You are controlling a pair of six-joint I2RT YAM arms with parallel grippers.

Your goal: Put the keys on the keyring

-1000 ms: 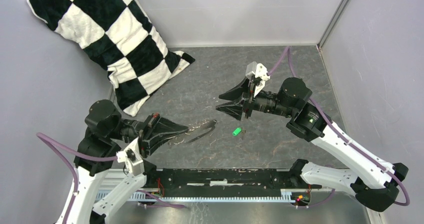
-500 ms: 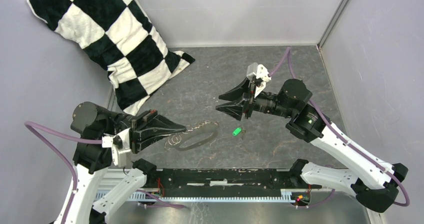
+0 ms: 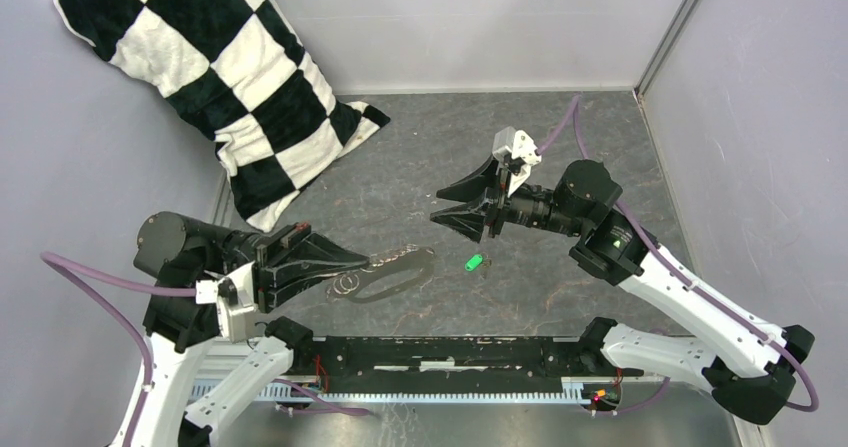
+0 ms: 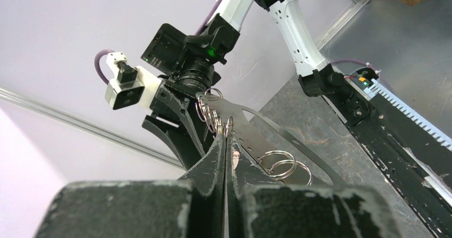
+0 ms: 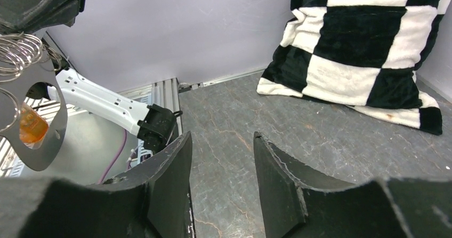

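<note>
The left jaws are closed tight on the near end of the keyring (image 3: 400, 267), gripping its flat edge between the tips. In the left wrist view the keyring (image 4: 256, 126) sticks out from them off the bench (image 3: 400, 157), its far end towards the right arm. Small rings (image 4: 282, 161) hang along its rim, some just beside the tips and some further out. The key (image 3: 474, 261), with its green head, lies on the bench to the right of the keyring's far end, near it but not touching. The right jaws stand about half open and hold nothing; they hang above the bench, beyond the key, facing left towards the keyring (image 5: 48, 131). A checked pillow (image 3: 220, 77) leans in the far left corner
</note>
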